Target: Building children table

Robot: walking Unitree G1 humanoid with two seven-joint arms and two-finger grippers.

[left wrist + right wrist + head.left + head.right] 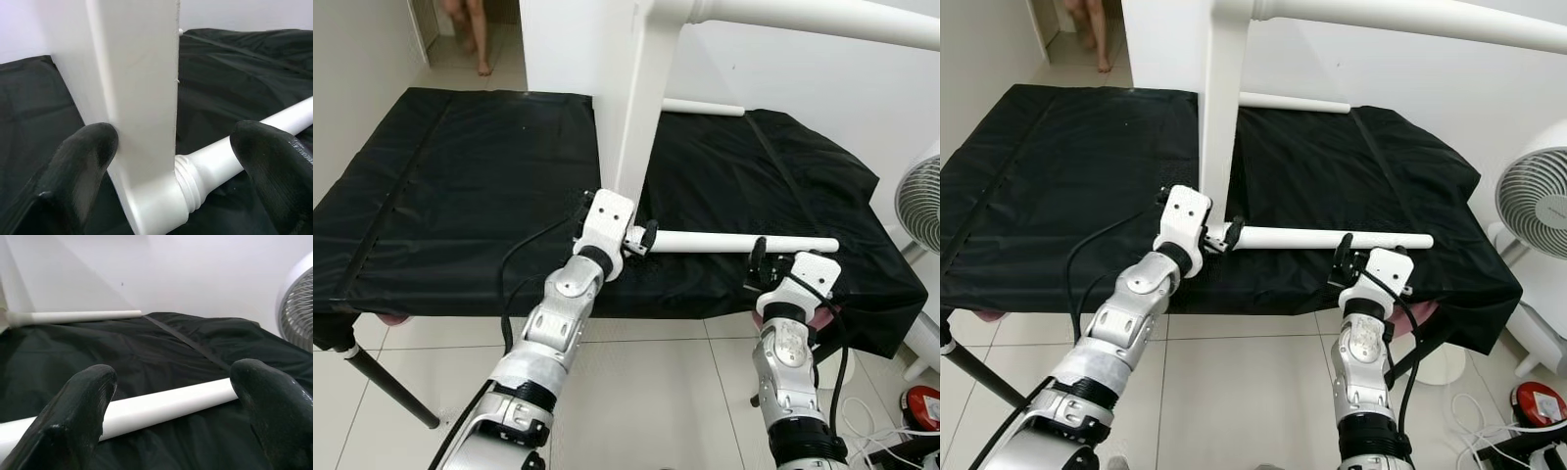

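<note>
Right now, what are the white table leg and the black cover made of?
The white table leg looks like wood or plastic painted smooth white: it has an even sheen and turned rings where it meets the tabletop panel. Which one, I cannot tell. The black cover looks like thin woven cloth: it wrinkles, folds and shines a little.

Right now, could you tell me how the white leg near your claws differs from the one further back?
The near leg lies across the front of the black cloth, its threaded end at the tabletop's corner, between the open left claw fingers. The far leg lies by the wall, away from both claws. The right claw is open just in front of the near one. Both are white, round and lying flat.
</note>
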